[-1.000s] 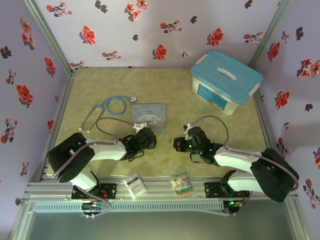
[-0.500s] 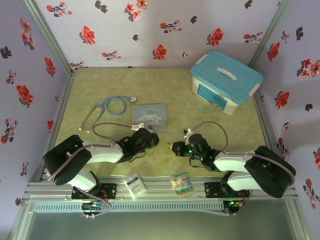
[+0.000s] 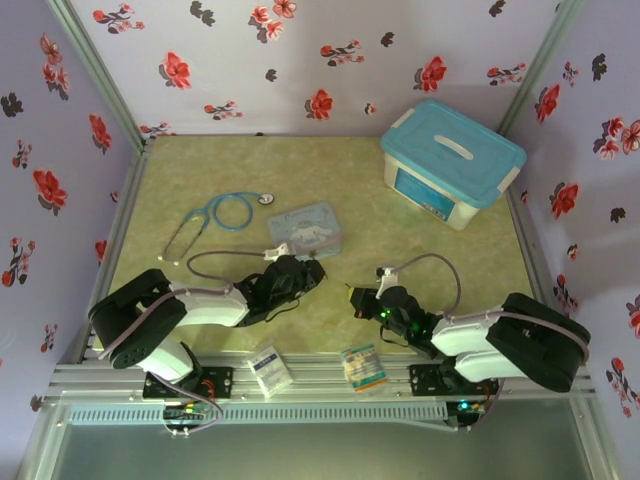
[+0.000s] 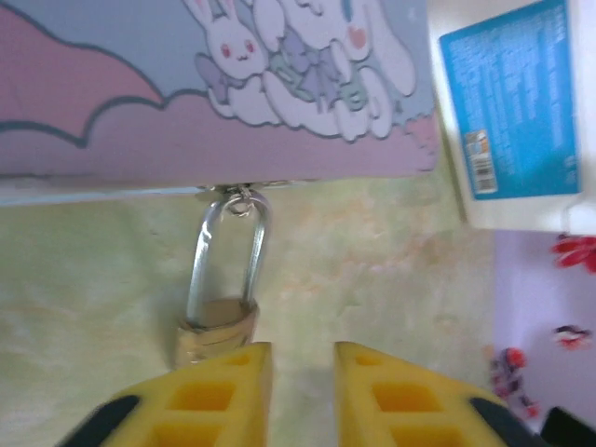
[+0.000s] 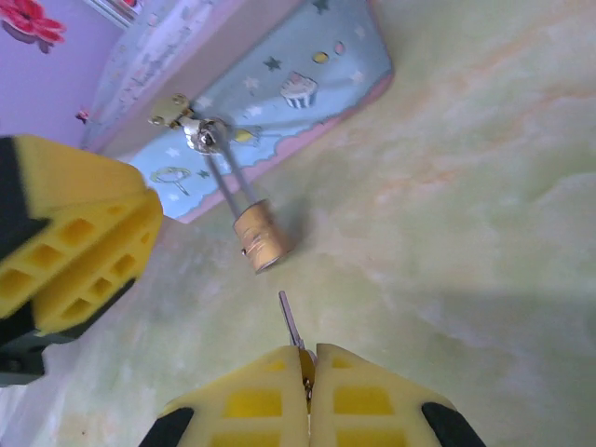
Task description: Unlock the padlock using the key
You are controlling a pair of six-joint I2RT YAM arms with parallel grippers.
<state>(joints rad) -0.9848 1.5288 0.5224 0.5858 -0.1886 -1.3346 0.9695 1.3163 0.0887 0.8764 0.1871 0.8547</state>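
Fingers (image 5: 251, 396) of the right gripper (image 5: 308, 358), clamped on the thin dark grey metal key (image 5: 291, 321), now sit closer to the brass-gold padlock (image 5: 258, 237) left of centre, nearly ready for insertion, while the left gripper (image 4: 303, 358) waits beside it, fingers apart.

The padlock (image 5: 258, 237) has a brass-coloured metal body and shiny silver shackle; the key (image 5: 291, 322) is dull grey metal.
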